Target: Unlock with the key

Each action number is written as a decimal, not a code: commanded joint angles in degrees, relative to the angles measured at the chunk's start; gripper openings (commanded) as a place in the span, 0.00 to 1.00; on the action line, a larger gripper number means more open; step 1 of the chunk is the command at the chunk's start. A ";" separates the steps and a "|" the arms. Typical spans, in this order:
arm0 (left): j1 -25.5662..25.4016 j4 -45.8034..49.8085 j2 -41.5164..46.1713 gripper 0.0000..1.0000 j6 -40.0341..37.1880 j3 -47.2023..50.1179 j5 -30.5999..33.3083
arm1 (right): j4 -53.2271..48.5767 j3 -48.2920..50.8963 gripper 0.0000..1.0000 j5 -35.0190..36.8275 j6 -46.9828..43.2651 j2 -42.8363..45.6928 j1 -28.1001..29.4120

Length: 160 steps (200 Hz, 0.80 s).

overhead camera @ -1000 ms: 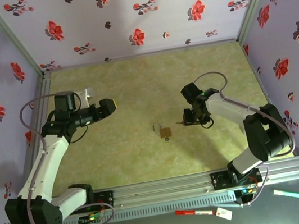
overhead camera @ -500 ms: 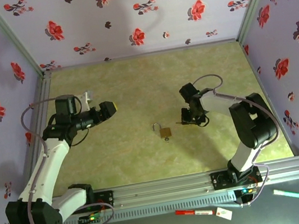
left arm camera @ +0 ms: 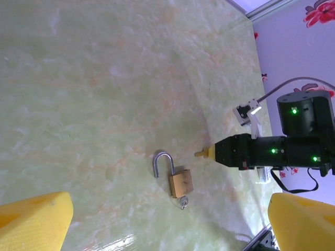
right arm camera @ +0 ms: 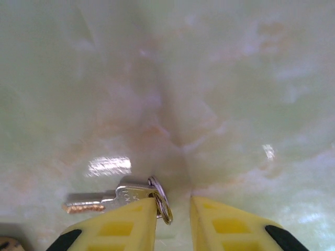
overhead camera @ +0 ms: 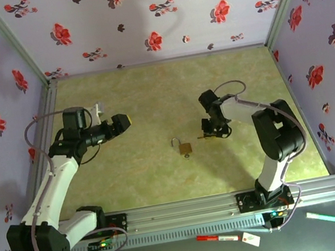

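While my right tool sits low, fingers barely parted over the ring of the key lying flat on the bench near the padlock, and my left tool hangs spread, I fear closing pinches only the ring, leaving the key dangling.

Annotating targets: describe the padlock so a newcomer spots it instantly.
On the green marbled table, look near the middle. The padlock lies flat there, close to the right gripper. It is a brass block with an open silver shackle, unlike the thin silver key beside that gripper.
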State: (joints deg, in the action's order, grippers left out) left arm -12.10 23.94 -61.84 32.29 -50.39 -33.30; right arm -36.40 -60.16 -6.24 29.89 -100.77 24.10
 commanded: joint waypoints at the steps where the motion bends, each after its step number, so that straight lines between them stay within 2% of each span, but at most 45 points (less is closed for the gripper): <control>1: 0.34 -2.16 1.02 0.96 1.12 1.28 -1.24 | 2.23 -3.19 0.18 -0.34 -1.56 -3.70 -0.17; 53: -0.77 -4.91 0.73 0.96 3.32 3.18 -1.33 | 0.06 -3.14 0.00 -2.17 -2.47 -3.70 -0.15; 103: -6.26 -14.64 -2.15 0.95 10.32 4.60 -1.25 | -1.10 0.00 0.00 -3.08 -0.42 3.41 0.40; 129: -10.40 -23.80 -3.82 0.93 18.54 5.41 -1.17 | -0.44 1.00 0.00 -3.63 1.96 10.16 1.18; 160: -16.98 -41.17 -7.59 0.89 32.70 8.26 1.53 | 3.12 1.61 0.00 -6.41 5.98 17.86 1.30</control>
State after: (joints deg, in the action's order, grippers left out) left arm -25.10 -0.34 -66.78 51.72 -44.31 -33.34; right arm -35.38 -59.18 -10.09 31.66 -88.27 25.12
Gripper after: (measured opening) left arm 0.904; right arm 0.043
